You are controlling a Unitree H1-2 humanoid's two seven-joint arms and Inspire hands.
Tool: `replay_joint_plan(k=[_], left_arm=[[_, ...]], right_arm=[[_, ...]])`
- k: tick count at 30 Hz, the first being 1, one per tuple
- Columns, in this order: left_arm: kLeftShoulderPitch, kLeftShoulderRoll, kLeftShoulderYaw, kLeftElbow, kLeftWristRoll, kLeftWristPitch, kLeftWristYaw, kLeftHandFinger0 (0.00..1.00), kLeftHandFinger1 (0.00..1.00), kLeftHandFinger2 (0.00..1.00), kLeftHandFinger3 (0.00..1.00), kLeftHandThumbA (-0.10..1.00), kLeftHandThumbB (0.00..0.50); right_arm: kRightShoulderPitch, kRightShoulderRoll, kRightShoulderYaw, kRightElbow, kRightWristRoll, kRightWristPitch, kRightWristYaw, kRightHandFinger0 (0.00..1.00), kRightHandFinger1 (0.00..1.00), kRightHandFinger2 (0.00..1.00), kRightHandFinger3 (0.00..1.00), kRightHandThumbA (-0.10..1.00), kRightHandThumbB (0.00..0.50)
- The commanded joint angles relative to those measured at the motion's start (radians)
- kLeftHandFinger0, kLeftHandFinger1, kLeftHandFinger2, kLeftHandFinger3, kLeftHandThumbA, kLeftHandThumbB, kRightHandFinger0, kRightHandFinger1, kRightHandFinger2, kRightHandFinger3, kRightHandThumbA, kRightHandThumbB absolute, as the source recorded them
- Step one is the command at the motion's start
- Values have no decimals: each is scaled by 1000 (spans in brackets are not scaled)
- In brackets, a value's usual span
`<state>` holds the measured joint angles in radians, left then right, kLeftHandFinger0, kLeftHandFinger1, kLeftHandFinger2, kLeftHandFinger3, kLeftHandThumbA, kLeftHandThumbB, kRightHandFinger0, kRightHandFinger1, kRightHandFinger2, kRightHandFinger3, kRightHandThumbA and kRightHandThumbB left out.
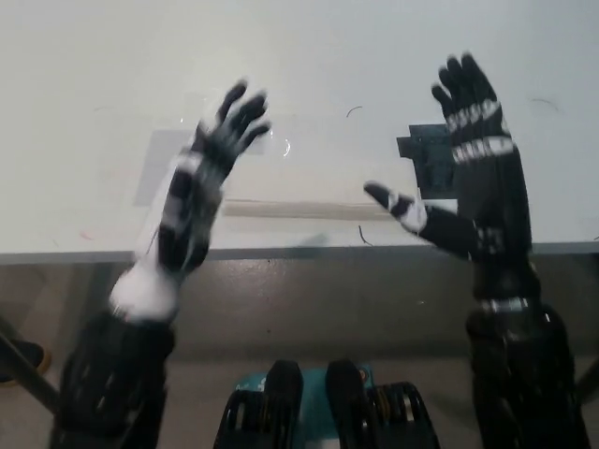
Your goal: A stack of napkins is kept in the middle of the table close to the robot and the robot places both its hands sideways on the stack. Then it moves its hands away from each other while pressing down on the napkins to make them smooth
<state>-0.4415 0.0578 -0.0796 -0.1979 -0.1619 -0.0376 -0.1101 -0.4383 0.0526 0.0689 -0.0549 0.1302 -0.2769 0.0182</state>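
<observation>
A white stack of napkins [299,182] lies on the table [299,56] near its front edge, between my two raised hands. My left hand [201,192] is blurred and held above the stack's left end, fingers spread and open, covering that end from view. My black right hand [473,159] is up over the stack's right end and the black patch, fingers extended, thumb pointing left over the napkins. Neither hand holds anything. They do not touch the stack.
A clear plastic sheet [154,168] lies taped on the table left of the napkins. A black square patch [426,159] sits right of the stack, partly hidden by my right hand. The table's front edge [299,251] runs across the view.
</observation>
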Motion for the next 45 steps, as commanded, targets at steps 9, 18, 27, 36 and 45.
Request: replay_joint_plan(k=[9,18,27,36,45], left_arm=[[-405,-145,149,481,-112,116,57,1000,1000,1000,1000,1000,308],[-591,-150,205,827,-102,3,49,1000,1000,1000,1000,1000,294],[-641,-142,246,948,-103,-51,58,1000,1000,1000,1000,1000,281],[-625,-104,245,1063,-87,-111,34,1000,1000,1000,1000,1000,294],[-597,-92,243,1179,-73,-138,41,1000,1000,1000,1000,1000,295]], right_arm=[[-369,106,-122,459,134,-17,-9,1000,1000,1000,1000,1000,242],[-562,120,-187,759,112,-126,-38,1000,1000,1000,1000,1000,228],[-691,122,-235,997,150,-175,7,1000,1000,1000,1000,1000,189],[-757,112,-274,1231,161,-193,43,1000,1000,1000,1000,1000,201],[-736,100,-278,1359,139,-193,23,1000,1000,1000,1000,1000,258]])
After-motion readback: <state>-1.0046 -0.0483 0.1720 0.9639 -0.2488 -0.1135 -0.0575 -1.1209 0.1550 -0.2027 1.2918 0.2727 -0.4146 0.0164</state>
